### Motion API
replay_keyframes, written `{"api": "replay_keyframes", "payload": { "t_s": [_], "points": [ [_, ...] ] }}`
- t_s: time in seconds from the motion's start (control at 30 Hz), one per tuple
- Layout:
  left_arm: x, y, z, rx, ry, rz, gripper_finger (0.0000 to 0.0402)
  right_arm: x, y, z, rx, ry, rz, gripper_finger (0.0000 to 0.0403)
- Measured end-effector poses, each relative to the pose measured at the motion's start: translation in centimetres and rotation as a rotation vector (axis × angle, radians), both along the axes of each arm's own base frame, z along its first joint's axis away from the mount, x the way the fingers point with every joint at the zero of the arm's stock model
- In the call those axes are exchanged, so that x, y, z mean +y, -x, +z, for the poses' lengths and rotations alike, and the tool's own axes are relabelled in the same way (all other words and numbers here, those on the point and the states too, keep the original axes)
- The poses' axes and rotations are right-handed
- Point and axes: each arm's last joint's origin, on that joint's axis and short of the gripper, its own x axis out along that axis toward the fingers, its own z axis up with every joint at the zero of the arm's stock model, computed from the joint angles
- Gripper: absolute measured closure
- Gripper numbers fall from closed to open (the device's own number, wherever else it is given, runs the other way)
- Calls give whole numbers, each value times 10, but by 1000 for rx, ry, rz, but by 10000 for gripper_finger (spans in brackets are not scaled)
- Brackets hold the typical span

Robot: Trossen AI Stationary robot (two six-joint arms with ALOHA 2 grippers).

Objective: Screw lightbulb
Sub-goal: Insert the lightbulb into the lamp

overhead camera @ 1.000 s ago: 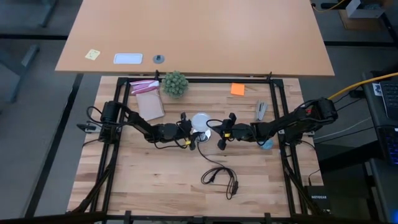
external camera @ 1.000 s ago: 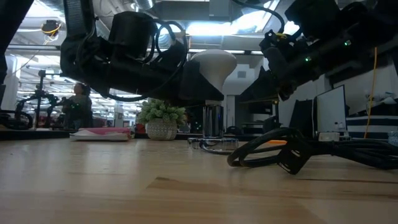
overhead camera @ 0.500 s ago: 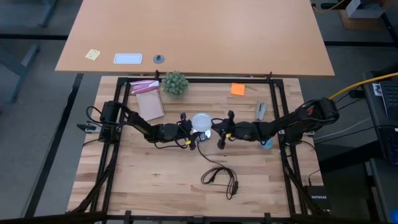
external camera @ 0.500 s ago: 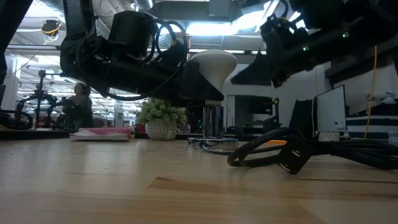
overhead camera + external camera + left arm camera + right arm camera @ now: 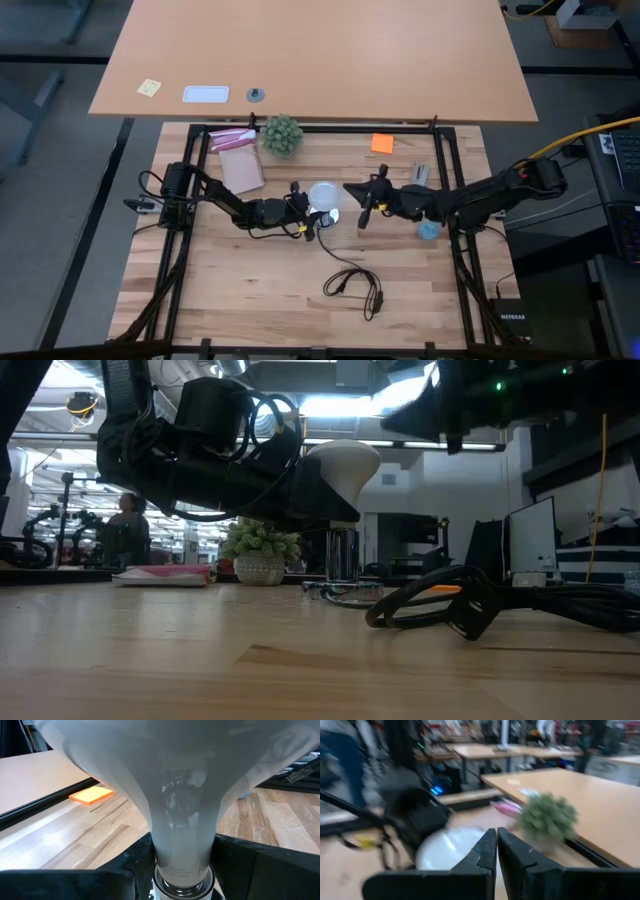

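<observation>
Left gripper (image 5: pixel 308 214) is clamped around the narrow neck of the lightbulb (image 5: pixel 323 196) from my seat, its dark fingers (image 5: pixel 250 865) pressed against both sides just above the base, near the middle of the wooden table (image 5: pixel 250 280). I see the lightbulb standing with its long axis upright, white dome at the top and greyish screw base pointing straight down into the silvery socket (image 5: pixel 343 555), whose black cord (image 5: pixel 352 280) trails toward the near edge of the table. On the wrist view there is faint printing around the bulb's collar (image 5: pixel 183 870), but I cannot read it. Right gripper (image 5: pixel 365 203) hangs just beside the bulb on its other side, raised above the table and apart from it, its two fingers (image 5: pixel 480 854) pressed together and empty. Behind the bulb I make out the small green plant (image 5: pixel 281 133) in its pot, a pink-topped packet (image 5: pixel 236 158) next to it, and an orange sticky note (image 5: pixel 382 143) farther right.
</observation>
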Motion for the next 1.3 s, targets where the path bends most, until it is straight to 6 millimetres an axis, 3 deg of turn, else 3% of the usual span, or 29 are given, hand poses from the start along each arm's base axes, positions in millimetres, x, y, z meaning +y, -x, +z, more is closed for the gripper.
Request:
{"api": "replay_keyframes", "payload": {
  "t_s": [0.13,0.5,0.73,1.3],
  "points": [
    [-1,0,0,0,2,-2,247,3,-7,2,-19,-4,64,382],
    [-1,0,-1,6,2,-2,247,9,-51,-14,99,10,119,382],
    [-1,0,-1,12,-4,-5,247,9,-52,-19,195,-21,95,382],
    [-1,0,-2,21,-5,-4,247,9,-51,-21,199,-24,94,382]
  ]
}}
